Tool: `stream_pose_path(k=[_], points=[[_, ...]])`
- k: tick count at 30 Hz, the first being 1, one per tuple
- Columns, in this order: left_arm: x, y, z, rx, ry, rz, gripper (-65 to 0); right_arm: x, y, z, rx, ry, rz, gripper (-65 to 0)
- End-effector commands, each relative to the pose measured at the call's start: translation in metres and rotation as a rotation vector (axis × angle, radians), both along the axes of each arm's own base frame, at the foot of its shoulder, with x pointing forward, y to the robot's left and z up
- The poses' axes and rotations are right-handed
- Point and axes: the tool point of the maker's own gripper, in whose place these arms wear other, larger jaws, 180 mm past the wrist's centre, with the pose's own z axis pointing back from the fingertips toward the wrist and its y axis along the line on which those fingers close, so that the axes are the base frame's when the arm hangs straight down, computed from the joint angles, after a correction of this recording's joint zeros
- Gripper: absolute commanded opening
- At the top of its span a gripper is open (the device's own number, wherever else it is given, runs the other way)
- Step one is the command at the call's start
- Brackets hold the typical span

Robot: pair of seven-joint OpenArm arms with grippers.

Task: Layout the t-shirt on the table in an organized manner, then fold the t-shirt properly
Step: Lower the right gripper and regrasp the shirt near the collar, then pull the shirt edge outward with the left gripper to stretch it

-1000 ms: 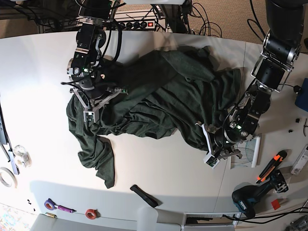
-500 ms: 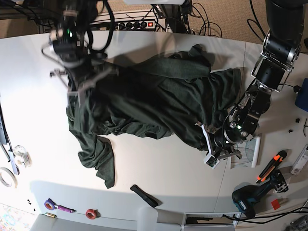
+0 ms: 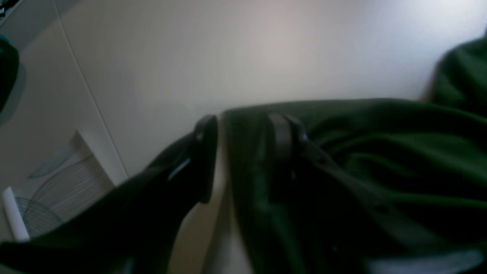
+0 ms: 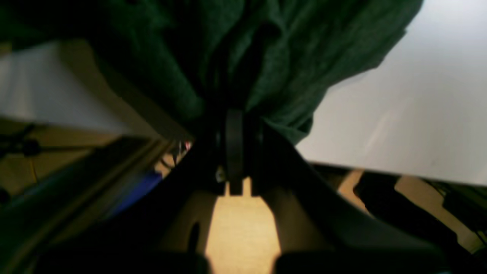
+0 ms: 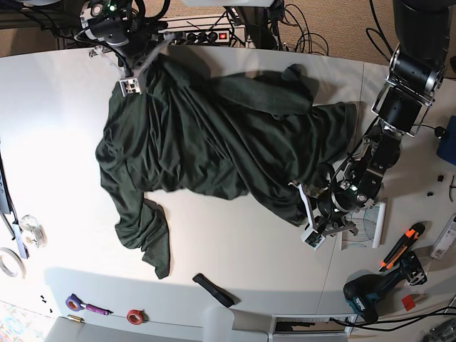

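While the left wrist camera looks along the pale desk (image 3: 266,49), the left tool (image 3: 243,127) fills the lower middle of the frame with its two dark fingers (image 3: 203,163) standing apart. A folded edge of the dark green t-shirt (image 3: 380,160) lies between them. The right-hand finger sits against the cloth, while a thin strip of desk shows between the left-hand finger and the fabric, so the grip is not closed. The rest of the garment bunches in folds across the right half of the frame.

Seen from the right wrist camera, the right tool (image 4: 234,114) is pinched tight on a gather of the t-shirt at the frame's centre. The cloth spreads from the pinch over the upper part of the frame, with desk surface at the right.

From the base camera, the t-shirt sprawls wrinkled over the middle of the desk. One part is drawn to the upper left, where the right tool grips it near the far edge. One sleeve trails toward the lower left. The left tool sits at the garment's lower right edge. A cordless drill (image 5: 370,293) lies in the lower right corner, and a black strip (image 5: 214,290) lies near the bottom centre, apart from the cloth.
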Motion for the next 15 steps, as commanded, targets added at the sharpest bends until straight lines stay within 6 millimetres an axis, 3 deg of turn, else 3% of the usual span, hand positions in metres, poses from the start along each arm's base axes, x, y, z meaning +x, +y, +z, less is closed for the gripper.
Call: stream_pose_path(k=[1,2,6,12,14,15], points=[[0.014,0.000,0.023,-0.020,-0.061,0.001,-42.6,0.004,0.001,0.006,0.004,-0.034,0.003,-65.0],[0.014,-0.001,0.023,-0.020,-0.061,-0.002,-42.6,0.006,0.001,0.007,0.006,-0.048,0.004,-63.2],[0.014,0.000,0.023,-0.019,-0.060,-0.002,-38.7,0.031,0.005,0.022,0.018,-0.200,0.019,-35.6],[0.011,-0.006,0.023,-0.071,-0.031,-0.004,-36.1,0.099,-0.001,0.071,-0.031,-0.491,0.029,-34.0],[0.000,-0.021,0.022,-0.134,0.018,-0.073,-40.3,0.118,-0.004,0.087,-0.037,-0.559,0.011,-35.0],[-0.007,-0.031,0.022,-0.167,0.048,-0.117,-45.1,0.126,-0.005,0.094,-0.040,-0.586,-0.002,-39.4]])
